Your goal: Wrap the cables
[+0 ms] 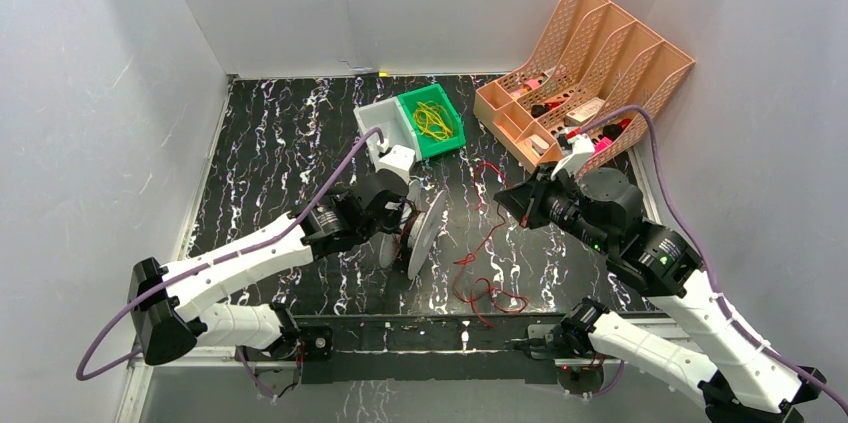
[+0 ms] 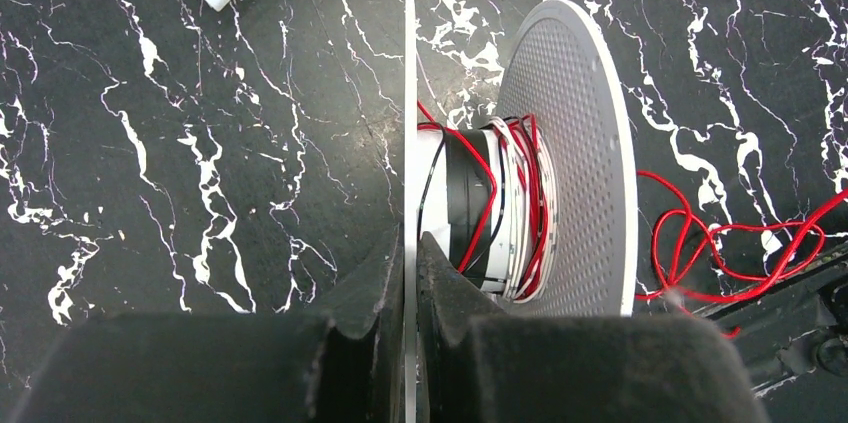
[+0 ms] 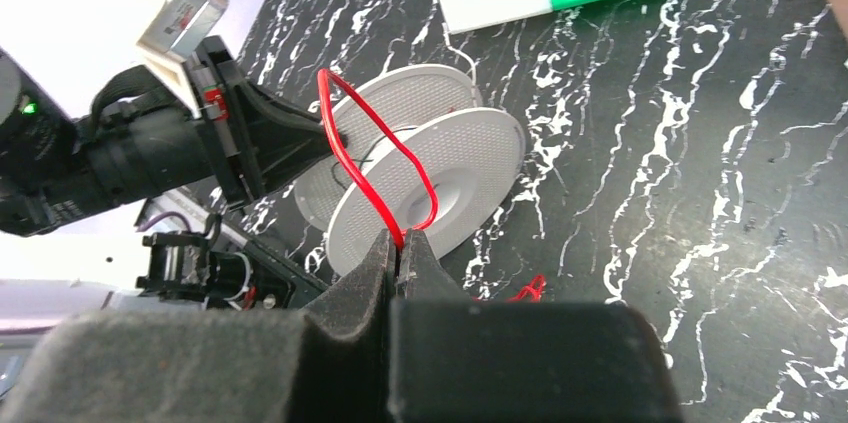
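Note:
A white spool [image 1: 428, 231] stands on edge at the middle of the table. The red cable [image 2: 528, 183] is partly wound on its hub, between the two perforated discs. My left gripper [image 2: 410, 248] is shut on the thin edge of the spool's near disc [image 2: 410, 123]. My right gripper [image 3: 400, 241] is shut on the red cable [image 3: 352, 153], which loops up from the fingertips and back toward the spool [image 3: 460, 168]. The rest of the cable lies in a loose tangle [image 1: 482, 286] on the table to the right of the spool. In the top view the right gripper [image 1: 503, 199] hangs to the right of the spool.
A green bin [image 1: 446, 140] with yellow wires and a white box [image 1: 382, 125] sit behind the spool. An orange file rack [image 1: 590, 58] stands at the back right. Purple cords [image 1: 340, 175] run along both arms. White walls enclose the table.

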